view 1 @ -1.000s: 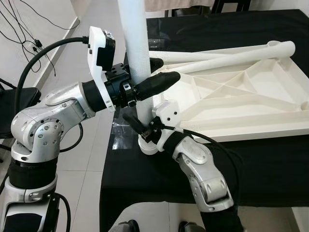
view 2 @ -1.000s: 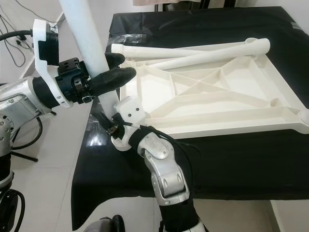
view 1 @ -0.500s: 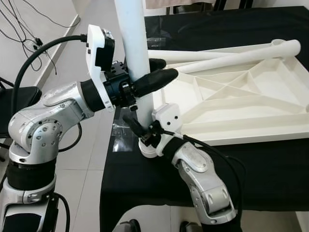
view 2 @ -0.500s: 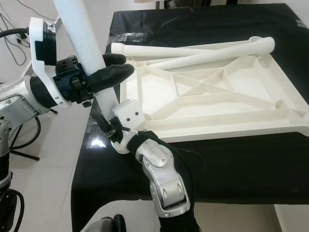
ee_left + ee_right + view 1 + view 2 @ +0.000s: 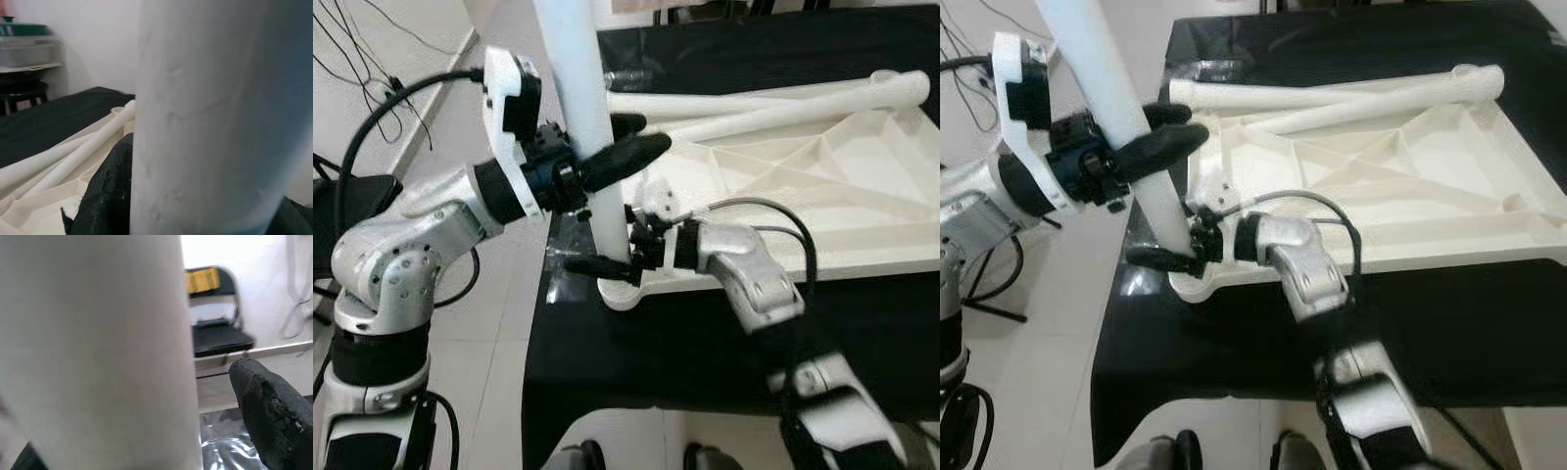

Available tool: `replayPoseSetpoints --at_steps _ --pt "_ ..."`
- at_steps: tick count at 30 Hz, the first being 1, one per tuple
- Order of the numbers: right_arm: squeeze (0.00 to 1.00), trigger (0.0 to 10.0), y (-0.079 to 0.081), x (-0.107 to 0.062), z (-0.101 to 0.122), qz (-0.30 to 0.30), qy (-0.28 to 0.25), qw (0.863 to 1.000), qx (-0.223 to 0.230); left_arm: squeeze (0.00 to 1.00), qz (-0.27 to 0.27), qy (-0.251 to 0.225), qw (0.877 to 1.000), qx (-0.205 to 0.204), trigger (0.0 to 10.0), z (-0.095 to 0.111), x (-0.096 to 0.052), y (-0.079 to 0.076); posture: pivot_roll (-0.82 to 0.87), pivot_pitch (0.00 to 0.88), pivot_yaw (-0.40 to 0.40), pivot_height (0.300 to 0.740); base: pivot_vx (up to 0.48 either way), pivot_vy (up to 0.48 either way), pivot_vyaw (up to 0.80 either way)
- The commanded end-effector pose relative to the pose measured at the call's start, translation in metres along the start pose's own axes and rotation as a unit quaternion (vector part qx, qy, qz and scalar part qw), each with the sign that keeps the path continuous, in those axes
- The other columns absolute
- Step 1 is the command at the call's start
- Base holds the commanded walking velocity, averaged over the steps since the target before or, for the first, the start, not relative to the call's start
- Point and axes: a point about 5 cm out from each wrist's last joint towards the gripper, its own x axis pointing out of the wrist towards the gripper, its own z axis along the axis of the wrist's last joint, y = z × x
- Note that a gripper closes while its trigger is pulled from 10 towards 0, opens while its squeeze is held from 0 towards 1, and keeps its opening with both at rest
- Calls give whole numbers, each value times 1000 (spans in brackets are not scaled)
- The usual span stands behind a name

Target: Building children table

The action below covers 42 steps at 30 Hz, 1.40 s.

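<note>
Two sets of jaws surround one white table leg (image 5: 576, 88), standing upright at the near left corner of an upturned white tabletop (image 5: 783, 201). The left gripper (image 5: 612, 147) clamps the leg at mid-height, one black finger (image 5: 625, 160) on the near side, the other behind it, the jaws spread just to the leg's width. Lower down, the right gripper (image 5: 607, 257) reaches in from the tabletop side and surrounds the leg close to its foot; one finger lies along the near side and the wrist view shows a gap between the other finger (image 5: 269, 416) and the white shaft, so the jaws are open around it. The foot of the leg sits in the round corner socket (image 5: 619, 292), and the high-and-low hand placement looks meant to keep the leg plumb while it is seated or turned home. The tabletop lies ribs-up on a bench (image 5: 705, 362) draped in black cloth, which leaves its sockets open to take legs from above. Two more legs (image 5: 773, 98) lie loose along the tabletop's far edge, apparently awaiting their turn. A dark folding chair (image 5: 220, 333) stands against the wall.
</note>
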Motion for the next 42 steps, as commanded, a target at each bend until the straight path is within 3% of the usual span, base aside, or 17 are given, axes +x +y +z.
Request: replayPoseSetpoints --at_steps 1,2,4,5,6,17,18,20,21,25,26,27,28,30,40,41,42 --pt "0 10000 -7 1 15 -16 -40 999 -9 0 -80 8 996 -33 0 -11 12 -21 37 192 83 740 0 0 0" --pt "0 8824 -7 7 18 23 -42 999 3 0 -89 14 995 -33 0 -13 13 -24 39 190 85 740 0 0 0" --pt "0 8824 -7 7 18 23 -42 999 3 0 -89 14 995 -33 0 -13 13 -24 39 190 85 740 0 0 0" --pt "0 5882 -7 8 18 41 -44 998 10 0 -92 16 995 -33 0 -14 13 -25 39 190 86 740 0 0 0" --pt "0 0 -7 9 17 55 -39 998 12 0 -93 18 995 -33 0 -15 13 -25 39 188 86 740 0 0 0" --pt "0 0 -14 10 10 97 -28 995 4 0 -95 16 995 -34 0 -16 15 -27 30 189 84 740 0 0 0" --pt "0 0 -14 9 8 90 -27 996 1 1000 -93 12 995 -37 941 -17 15 -26 25 192 82 740 0 0 0" --pt "0 0 -14 8 7 81 -26 996 0 1000 -86 9 996 -39 941 -17 15 -25 23 193 81 740 0 0 0" --pt "0 0 -14 7 2 65 -20 998 -7 1000 -72 7 997 -39 10000 -18 15 -22 17 194 79 740 0 0 0" --pt "0 0 -12 5 -7 34 -6 999 -4 1000 -33 5 999 -36 10000 -18 14 -14 9 199 73 740 0 0 0" --pt "0 0 -4 13 -26 -66 6 997 46 0 -18 4 999 -43 10000 -19 11 -11 6 205 52 740 0 0 0" --pt "0 0 27 19 -56 -191 20 975 107 0 -4 3 999 -48 10000 -19 7 -9 14 201 36 740 0 0 0" --pt "0 0 27 19 -56 -191 20 975 107 0 -4 3 999 -48 10000 -19 7 -9 14 201 36 740 0 0 0" --pt "0 0 71 17 -75 -321 29 930 179 0 13 2 998 -54 10000 -18 0 -5 17 224 59 740 0 0 0" --pt "0 0 66 24 -70 -327 4 934 144 0 8 8 999 -48 10000 -19 0 -3 14 201 59 740 0 0 0" --pt "0 0 69 27 -67 -327 4 935 140 0 7 5 999 -43 8471 -17 1 -3 17 199 59 740 0 0 0" --pt "0 0 71 27 -65 -330 6 934 138 0 7 5 999 -41 157 -16 1 -3 19 196 59 740 0 0 0"
